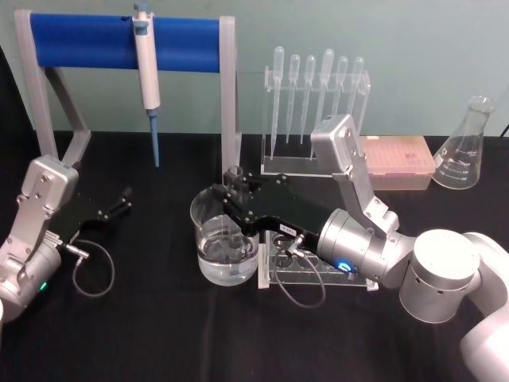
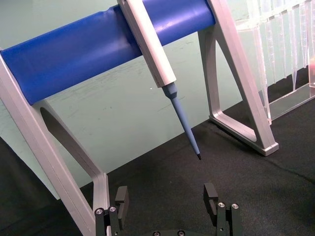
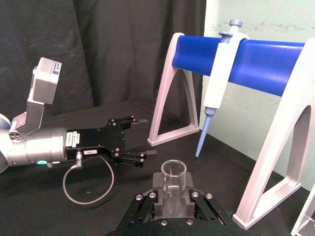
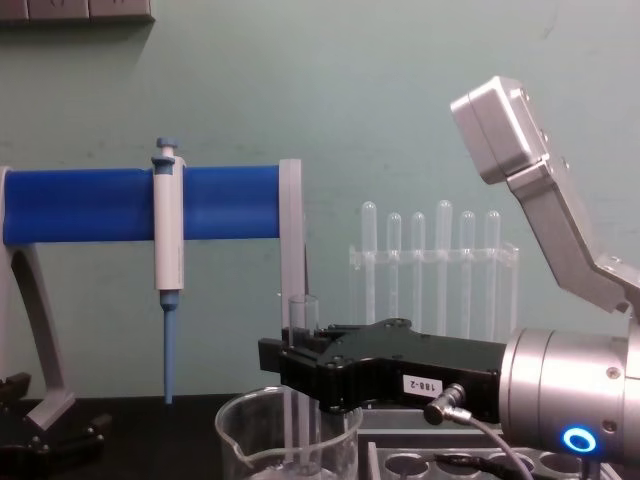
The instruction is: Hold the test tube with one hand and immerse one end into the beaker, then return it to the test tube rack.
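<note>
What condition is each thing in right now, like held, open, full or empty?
Test tube: held upright, lower end in the beaker.
Right gripper: shut on the test tube, over the beaker.
Beaker: upright, part-filled with clear liquid.
Left gripper: open, empty, idle at the left.
Pipettor: hanging on the blue stand.
Flask: upright, looks empty.

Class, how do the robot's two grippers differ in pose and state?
The right gripper is shut on the test tube, upright in the beaker; the left gripper is open, empty. The right reaches over the beaker; the left sits by the blue stand. Both are black.
</note>
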